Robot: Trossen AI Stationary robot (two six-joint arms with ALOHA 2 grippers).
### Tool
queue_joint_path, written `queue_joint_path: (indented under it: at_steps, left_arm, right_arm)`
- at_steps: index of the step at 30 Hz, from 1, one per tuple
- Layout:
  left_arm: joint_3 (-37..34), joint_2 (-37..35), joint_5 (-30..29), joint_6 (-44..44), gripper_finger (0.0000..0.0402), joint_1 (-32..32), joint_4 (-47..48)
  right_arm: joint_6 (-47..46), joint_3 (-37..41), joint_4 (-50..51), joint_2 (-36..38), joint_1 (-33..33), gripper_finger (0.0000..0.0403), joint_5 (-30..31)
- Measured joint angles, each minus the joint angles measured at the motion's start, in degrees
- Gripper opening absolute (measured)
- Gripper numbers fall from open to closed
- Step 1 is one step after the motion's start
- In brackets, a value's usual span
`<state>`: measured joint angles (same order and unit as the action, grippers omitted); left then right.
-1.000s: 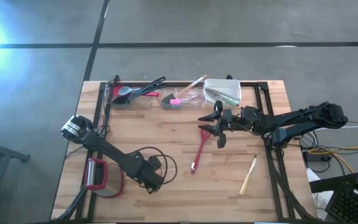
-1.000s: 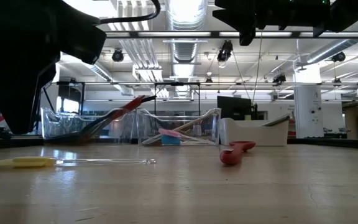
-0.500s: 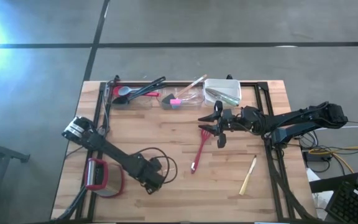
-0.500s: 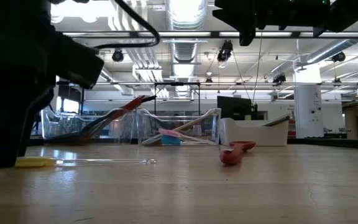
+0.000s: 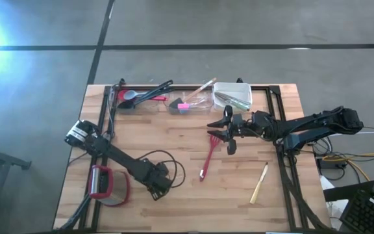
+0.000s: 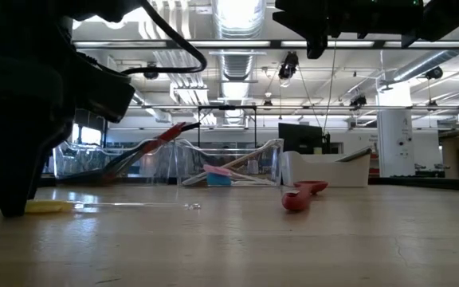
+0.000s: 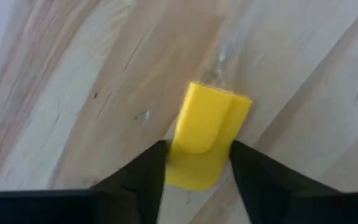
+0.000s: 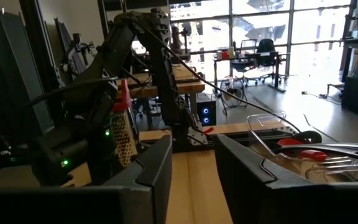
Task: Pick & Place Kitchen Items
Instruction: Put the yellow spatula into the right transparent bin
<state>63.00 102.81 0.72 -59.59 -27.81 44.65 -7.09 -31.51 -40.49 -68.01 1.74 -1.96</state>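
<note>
A small utensil with a yellow head (image 7: 207,134) and a clear handle (image 6: 134,206) lies flat on the wood near the table's front left. My left gripper (image 7: 197,149) points down over it, its fingers closed in on the yellow head; in the high view the gripper (image 5: 159,189) hides the head. A red fork (image 5: 208,156) lies mid-table. My right gripper (image 5: 229,136) hovers level above the fork's far end, open, with nothing between its fingers (image 8: 160,168). My left gripper has the yellow head between its two fingers, one on each long side (image 7: 178,158), near the head's rounded end. The fingers come from above, pointing down, and lie across the head. The utensil lies flat on the table.
A red-framed box grater (image 5: 106,185) sits just left of my left gripper. Two clear tubs (image 5: 135,99) (image 5: 190,101) and a white tub (image 5: 232,96) holding utensils line the far edge. A pale wooden utensil (image 5: 259,183) lies at the front right.
My left gripper has come down onto the table over the yellow head; most of the drop came early in the second. The utensil has stayed where it lay.
</note>
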Motion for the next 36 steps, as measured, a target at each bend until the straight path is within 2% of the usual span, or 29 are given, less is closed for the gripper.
queue_joint_path:
  at_steps: [7, 9, 17, 23, 27, 31, 36]
  left_arm:
    - [0.16, -0.24, -0.16, 2.21, 0.0041, 0.08, -0.7]
    - [0.38, -0.52, -0.14, 3.18, 0.0016, 0.08, -0.82]
    - [1.11, -5.08, -3.56, 7.55, 0.0014, 0.06, -0.52]
    - [-0.41, -10.98, -10.92, 8.98, 0.0014, 0.06, -0.08]
    - [-2.06, -15.32, -17.89, 10.2, 0.0014, 0.9, 0.22]
    - [-3.58, -18.89, -23.81, 14.43, 0.0014, 5.41, 0.11]
    - [-3.65, -21.62, -24.03, 28.67, 0.0014, 16.17, -5.7]
  right_arm:
    - [0.0, 0.0, 0.0, 0.0, 0.0, 0.0106, 0.01]
    - [0.0, 0.0, 0.0, 0.0, 0.0, 0.0104, 0.02]
    - [-0.99, 0.0, 0.08, 0.0, 0.0, 0.0111, -0.31]
    - [-2.4, 0.0, 0.31, 0.41, -0.02, 0.0106, -7.66]
    - [-2.39, 0.0, 2.15, 2.33, 0.0, 0.0096, -8.53]
    - [-2.17, 0.0, 4.1, 4.95, -0.02, 0.0086, -8.64]
    - [-2.39, 0.0, 6.3, 8.02, -0.01, 0.0077, -9.12]
